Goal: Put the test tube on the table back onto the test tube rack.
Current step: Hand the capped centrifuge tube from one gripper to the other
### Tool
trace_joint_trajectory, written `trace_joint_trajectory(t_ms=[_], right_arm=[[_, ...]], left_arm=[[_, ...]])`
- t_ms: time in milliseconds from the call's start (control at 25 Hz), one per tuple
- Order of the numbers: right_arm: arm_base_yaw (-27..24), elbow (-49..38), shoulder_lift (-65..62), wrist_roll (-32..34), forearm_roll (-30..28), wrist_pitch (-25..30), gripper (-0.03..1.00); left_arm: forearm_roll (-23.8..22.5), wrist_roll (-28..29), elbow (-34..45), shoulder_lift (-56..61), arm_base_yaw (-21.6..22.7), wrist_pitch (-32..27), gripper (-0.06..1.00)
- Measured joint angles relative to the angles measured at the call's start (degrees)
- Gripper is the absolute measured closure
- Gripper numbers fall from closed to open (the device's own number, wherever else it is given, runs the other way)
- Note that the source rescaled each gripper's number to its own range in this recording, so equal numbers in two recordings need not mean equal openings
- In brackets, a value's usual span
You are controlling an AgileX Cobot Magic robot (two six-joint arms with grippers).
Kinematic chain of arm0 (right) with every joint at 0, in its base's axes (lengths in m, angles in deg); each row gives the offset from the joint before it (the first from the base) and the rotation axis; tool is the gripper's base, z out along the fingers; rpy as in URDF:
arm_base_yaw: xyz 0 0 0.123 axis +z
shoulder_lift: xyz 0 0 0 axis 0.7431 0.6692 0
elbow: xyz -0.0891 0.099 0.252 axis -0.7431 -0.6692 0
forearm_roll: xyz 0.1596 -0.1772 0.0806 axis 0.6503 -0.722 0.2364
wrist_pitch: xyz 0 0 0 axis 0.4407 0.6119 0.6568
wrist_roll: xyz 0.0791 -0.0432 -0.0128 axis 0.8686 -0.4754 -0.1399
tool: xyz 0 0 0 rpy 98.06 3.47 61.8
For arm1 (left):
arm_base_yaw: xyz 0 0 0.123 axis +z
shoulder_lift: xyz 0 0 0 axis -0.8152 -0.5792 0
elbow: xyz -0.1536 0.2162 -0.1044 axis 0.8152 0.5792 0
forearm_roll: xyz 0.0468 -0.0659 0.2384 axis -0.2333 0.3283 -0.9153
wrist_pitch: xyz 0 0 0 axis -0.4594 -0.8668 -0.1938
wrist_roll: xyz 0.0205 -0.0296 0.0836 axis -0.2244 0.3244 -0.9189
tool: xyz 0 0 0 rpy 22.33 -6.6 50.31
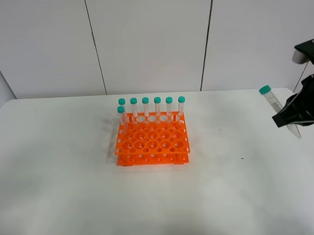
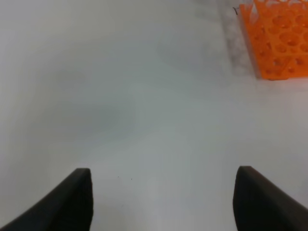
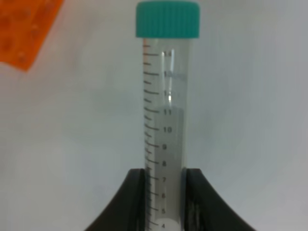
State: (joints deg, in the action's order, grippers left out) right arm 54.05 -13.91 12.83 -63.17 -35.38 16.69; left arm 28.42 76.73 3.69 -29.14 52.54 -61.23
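Tilting clear test tube (image 3: 163, 120), teal-capped

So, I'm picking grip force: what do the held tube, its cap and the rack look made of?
Test tube: clear, see-through, glossy, likely plastic; printed graduations on it. Cap: opaque teal, ribbed sides, probably moulded plastic. Test tube rack: bright orange, uniform colour, thin perforated tiers, seemingly plastic.

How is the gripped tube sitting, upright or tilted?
Tilted. In the high view the tube slants in the right gripper, cap leaning toward the rack, tip lower and farther right.
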Motion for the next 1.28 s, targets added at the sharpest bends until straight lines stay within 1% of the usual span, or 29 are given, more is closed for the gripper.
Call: trace_joint_trajectory(t_ms=[80,280,360,440,520,600,720,840,920,1040,1120,1160,1240,1280], right_arm=[[0.00,-1.93,0.02,-4.08,4.91,-2.12,0.94],[0.00,-0.92,0.09,-21.96,23.10,-4.66,0.94],[0.00,-0.46,0.09,-27.36,29.31,-5.03,0.94],[0.00,-0.35,0.09,-30.03,34.46,-4.65,0.94],[0.33,-0.35,0.09,-31.14,37.65,-3.22,0.94],[2.48,-0.35,0.09,-32.45,39.08,-2.91,0.94],[9.37,-0.35,0.79,-33.32,39.70,-4.63,0.94],[14.97,0.02,4.28,-32.07,40.10,-7.06,0.94],[17.45,1.24,8.03,-31.82,40.04,-7.18,0.94],[20.05,5.10,13.19,-33.11,39.90,-7.18,0.94],[20.40,7.39,15.71,-35.04,40.19,-7.24,0.94],[20.40,8.20,16.47,-35.81,40.32,-7.36,0.94],[20.40,8.63,17.67,-37.25,40.38,-7.63,0.94],[20.40,8.62,18.00,-37.88,40.38,-7.56,0.94]], left_arm=[[0.00,0.00,0.00,0.00,0.00,0.00,0.02],[0.00,0.00,0.00,0.00,0.00,0.00,0.02],[0.00,0.00,0.00,0.00,0.00,0.00,0.02],[0.00,0.00,0.00,0.00,0.00,0.00,0.02],[0.00,0.00,0.00,0.00,0.00,0.00,0.02],[0.00,0.00,0.00,0.00,0.00,0.00,0.02],[0.00,0.00,0.00,0.00,0.00,0.12,0.02],[0.00,0.00,-0.88,-0.60,0.00,0.74,0.02],[0.75,0.00,-2.61,-4.15,0.00,1.98,0.02],[3.80,-0.76,-5.75,-12.23,0.00,6.40,0.02],[7.40,-2.00,-7.44,-18.95,0.00,10.10,0.02],[10.22,-3.20,-7.78,-21.83,0.00,12.31,0.02],[17.82,-6.52,-8.07,-28.16,0.00,17.37,0.02],[21.68,-9.29,-8.07,-31.75,0.00,19.45,0.02]])
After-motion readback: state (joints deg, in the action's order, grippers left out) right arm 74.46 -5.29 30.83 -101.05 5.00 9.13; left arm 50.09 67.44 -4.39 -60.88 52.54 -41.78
